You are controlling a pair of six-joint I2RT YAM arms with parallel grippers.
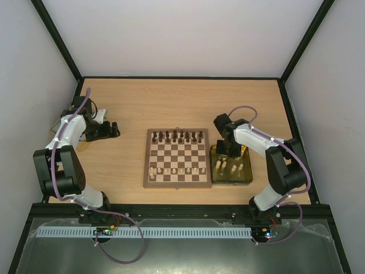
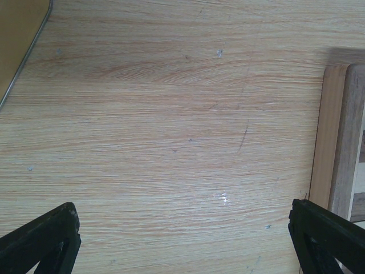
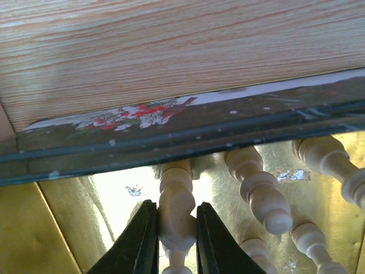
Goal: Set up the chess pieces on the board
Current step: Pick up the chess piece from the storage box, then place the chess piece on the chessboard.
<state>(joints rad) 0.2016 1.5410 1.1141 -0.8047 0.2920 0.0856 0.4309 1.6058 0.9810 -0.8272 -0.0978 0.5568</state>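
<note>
Pinching a cream chess piece point(image 3: 175, 191) between both fingers, my right gripper point(image 3: 177, 212) sits low inside the golden tray point(image 1: 250, 171) at the right of the table point(image 1: 125, 103). On the wrist camera the jaws are clamped on the piece's body from either side, with no gap that I can see. The piece stands upright on the tray floor, its long axis running straight up between the fingers. The fingers point down along that axis. Several loose cream pieces point(image 3: 259, 191) stand just to its right, close to the fingers but apart from them.

The chessboard point(image 1: 147, 160) sits mid-table, its right edge just beside the tray. Dark pieces point(image 1: 178, 137) fill the 2 far rows, and placed cream pieces point(image 1: 174, 170) stand in a broken line along the near side.

From the jaws the board lies to the left, and the right arm is plainly the nearer of the 2. I judge the coming move to be a lift clear of the tray wall, then a short carry left to an open near square. The piece, held upright, would need no turning before release.

My left gripper point(image 2: 182, 212) hangs spread wide, holding nothing, over the tabletop left of the board, well apart from the work.
</note>
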